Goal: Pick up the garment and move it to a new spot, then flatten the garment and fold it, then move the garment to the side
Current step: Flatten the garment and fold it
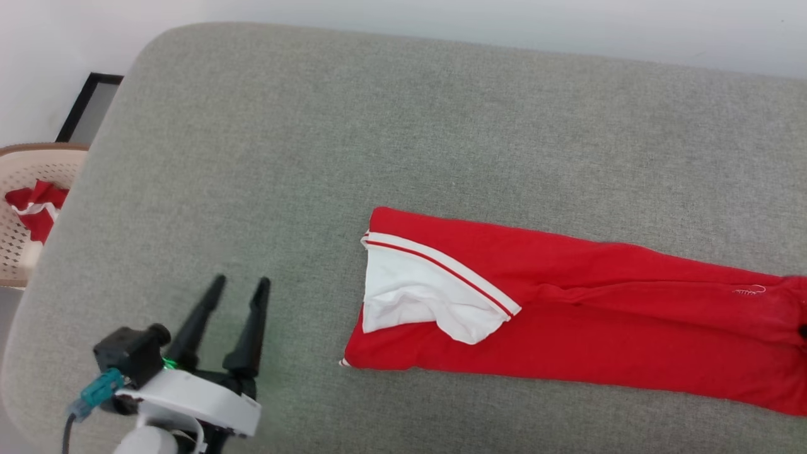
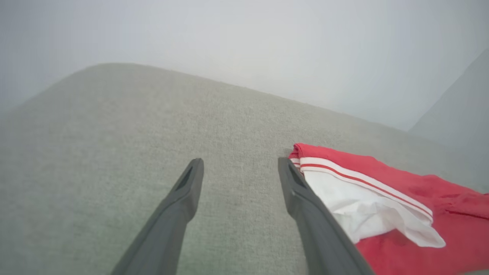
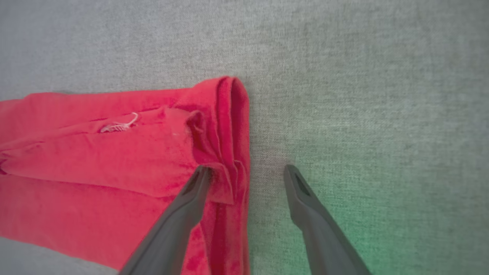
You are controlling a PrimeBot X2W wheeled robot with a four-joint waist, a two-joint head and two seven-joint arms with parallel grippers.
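Garment: a bright red soft knit piece with a white panel and red-striped white trim, lying as a long, narrow folded strip on the grey woven fabric surface. Nearest me, the left gripper hangs just beside the white-panel end, fingers spread wide, holding nothing. At the opposite end the right gripper is likewise spread, straddling the red edge; whether one finger touches cloth is unclear. Judgement: one pincer per end suits handling a strip; folding looks done, and the shift aside is not yet done. Beyond the surface's edge, a beige perforated basket holds a smaller red cloth.
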